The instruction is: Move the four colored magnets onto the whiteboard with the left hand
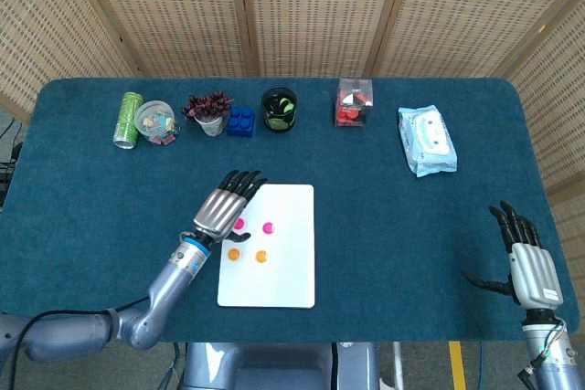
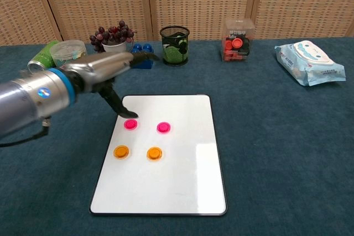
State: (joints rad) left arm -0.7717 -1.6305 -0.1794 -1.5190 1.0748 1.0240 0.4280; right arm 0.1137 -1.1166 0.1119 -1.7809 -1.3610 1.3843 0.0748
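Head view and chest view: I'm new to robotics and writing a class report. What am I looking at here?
A two-armed robot sits at a table; one camera looks down from its head, the other looks forward from its chest. The left robot hand hangs open over the whiteboard's left edge, holding nothing. On the board lie two pink magnets and two orange magnets. The right robot hand is open at the table's far right, seen only from the head. Along the back stand a can, a blue block, a mesh cup and a wipes pack.
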